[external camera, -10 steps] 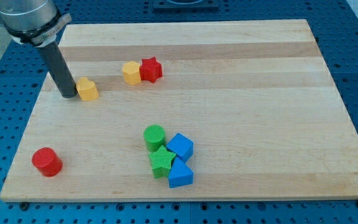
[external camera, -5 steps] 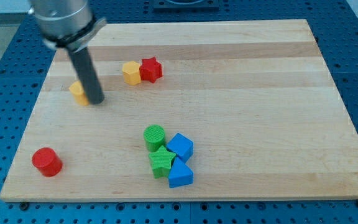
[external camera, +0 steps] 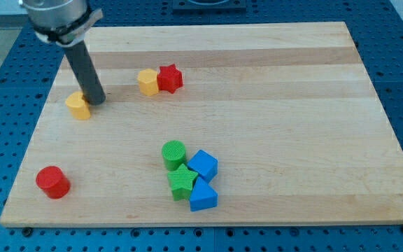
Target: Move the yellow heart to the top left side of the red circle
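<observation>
The yellow heart (external camera: 79,107) lies on the wooden board (external camera: 257,105) near its left side. My tip (external camera: 96,101) rests just right of the heart and slightly above it, touching or nearly touching it. The red circle (external camera: 52,182) stands near the board's bottom left corner, well below the heart and a little to its left.
A yellow hexagon (external camera: 147,81) and a red star (external camera: 170,78) sit side by side right of my tip. A green circle (external camera: 174,153), a green star (external camera: 182,181), a blue cube (external camera: 203,165) and a blue triangle (external camera: 202,197) cluster at the bottom centre.
My tip went from the heart's left side over to its right. The yellow heart has slid left and slightly down. The other blocks have not moved.
</observation>
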Motion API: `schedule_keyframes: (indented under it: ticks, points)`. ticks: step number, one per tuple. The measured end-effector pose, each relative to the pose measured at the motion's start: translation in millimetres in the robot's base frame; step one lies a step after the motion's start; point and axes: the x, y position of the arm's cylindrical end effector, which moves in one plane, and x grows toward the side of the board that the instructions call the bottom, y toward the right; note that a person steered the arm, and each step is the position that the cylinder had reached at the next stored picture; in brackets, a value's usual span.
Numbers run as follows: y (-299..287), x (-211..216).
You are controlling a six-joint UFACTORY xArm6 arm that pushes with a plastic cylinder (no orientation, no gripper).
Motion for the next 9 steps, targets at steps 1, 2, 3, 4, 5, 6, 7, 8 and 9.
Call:
schedule_keyframes:
  ticks: [1,2,3,4,5,6,7,8,9]
  points:
    - [2.6,18.6]
    - [10.9,-30.3]
    - [-1.9,-56.4]
    - [-19.1,-8.4]
    - [-19.1,47.3]
    - [-18.8,39.7]
    - [-7.4,10.0]
    - [-6.1,41.0]
    - [-6.1,80.9]
